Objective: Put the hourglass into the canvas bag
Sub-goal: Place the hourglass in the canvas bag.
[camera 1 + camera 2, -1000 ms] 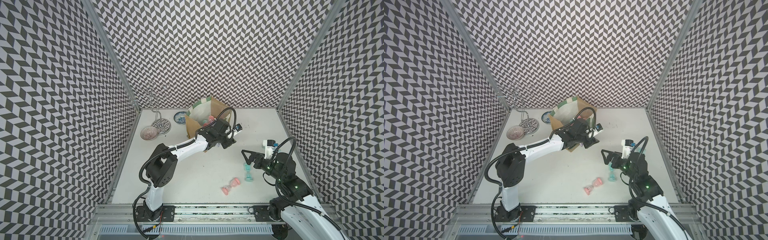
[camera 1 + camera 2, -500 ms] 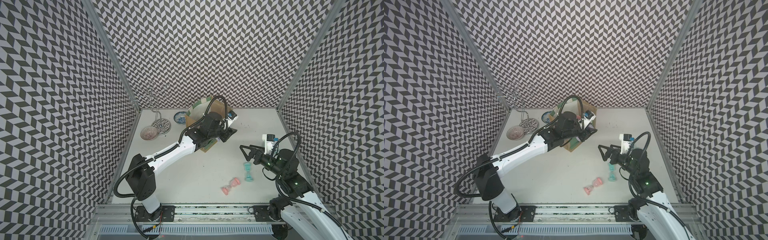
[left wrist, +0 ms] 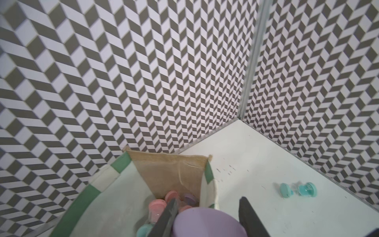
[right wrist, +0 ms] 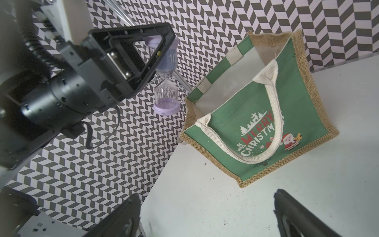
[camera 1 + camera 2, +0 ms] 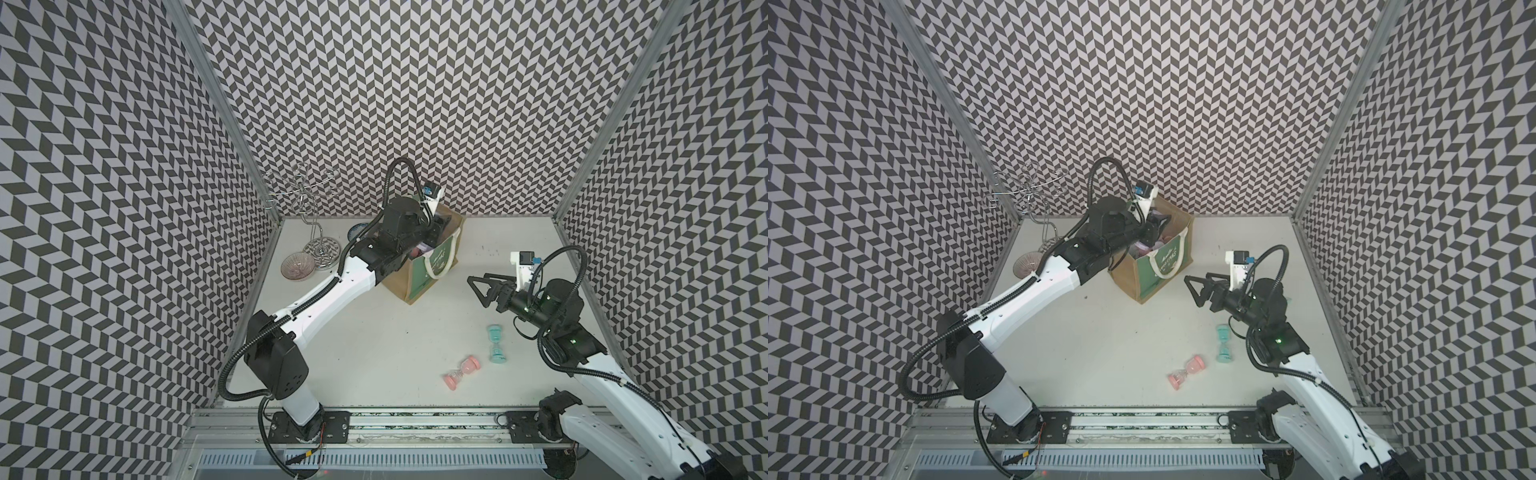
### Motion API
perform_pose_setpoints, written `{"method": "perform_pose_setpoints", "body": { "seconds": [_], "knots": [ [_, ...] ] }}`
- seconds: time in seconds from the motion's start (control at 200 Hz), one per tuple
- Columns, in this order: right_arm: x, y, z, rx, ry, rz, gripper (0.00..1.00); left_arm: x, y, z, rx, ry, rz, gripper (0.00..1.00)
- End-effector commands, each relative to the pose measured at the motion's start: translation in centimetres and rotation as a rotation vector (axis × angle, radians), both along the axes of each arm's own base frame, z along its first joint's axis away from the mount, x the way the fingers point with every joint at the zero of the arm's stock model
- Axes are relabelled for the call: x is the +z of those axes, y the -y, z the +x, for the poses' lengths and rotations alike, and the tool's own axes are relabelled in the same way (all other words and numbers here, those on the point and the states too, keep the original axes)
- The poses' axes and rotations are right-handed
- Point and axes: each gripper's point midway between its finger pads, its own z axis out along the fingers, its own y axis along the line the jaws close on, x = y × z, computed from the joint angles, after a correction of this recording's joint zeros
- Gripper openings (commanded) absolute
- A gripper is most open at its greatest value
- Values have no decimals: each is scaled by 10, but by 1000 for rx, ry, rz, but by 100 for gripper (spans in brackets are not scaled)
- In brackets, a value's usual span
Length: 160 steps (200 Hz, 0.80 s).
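The left gripper (image 3: 208, 205) pinches the purple hourglass (image 4: 165, 82) by its top end. It hangs straight down in the air, just above the open top of the canvas bag (image 4: 225, 127). Other hourglasses (image 3: 158, 205) lie inside the bag. The right gripper (image 5: 478, 291) floats over the table (image 5: 374, 332) beside the bag, jaws spread wide and holding nothing. A teal hourglass (image 5: 494, 345) and a pink hourglass (image 5: 461, 372) lie on the table nearby.

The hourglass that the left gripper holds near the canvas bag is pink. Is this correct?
No. The hourglass that the left gripper holds near the canvas bag is purple, not pink; the right wrist view shows it.
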Motion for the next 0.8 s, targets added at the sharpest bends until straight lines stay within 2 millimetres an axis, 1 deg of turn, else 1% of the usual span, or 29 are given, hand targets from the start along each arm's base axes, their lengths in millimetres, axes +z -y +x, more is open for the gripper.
{"method": "perform_pose_setpoints", "body": {
  "seconds": [0.0, 0.155, 0.25, 0.32, 0.36, 0.466, 0.581, 0.686, 0.796],
  "knots": [
    [37, -7, 5, 37, 128, 28, 99, 6, -11, 33, 84, 10, -59, 24],
    [36, -13, 12, 62, 137, 7, 99, -22, -23, 73, 142, -34, -37, 24],
    [37, -15, 15, 67, 145, 4, 99, -41, -25, 94, 158, -62, -27, 24],
    [32, -16, 18, 69, 134, 1, 99, -54, -25, 106, 164, -84, -21, 24],
    [30, -17, 20, 74, 129, -2, 99, -65, -24, 113, 165, -98, -12, 24],
    [26, -19, 24, 76, 113, -5, 99, -93, -20, 124, 158, -154, 11, 25],
    [23, -19, 26, 74, 107, -10, 99, -123, -10, 127, 112, -205, 53, 29],
    [20, -19, 29, 67, 97, -14, 99, -151, -14, 133, 143, -265, 93, 30],
    [18, -18, 30, 62, 93, -19, 99, -171, -15, 132, 151, -304, 108, 31]
  ]
}}
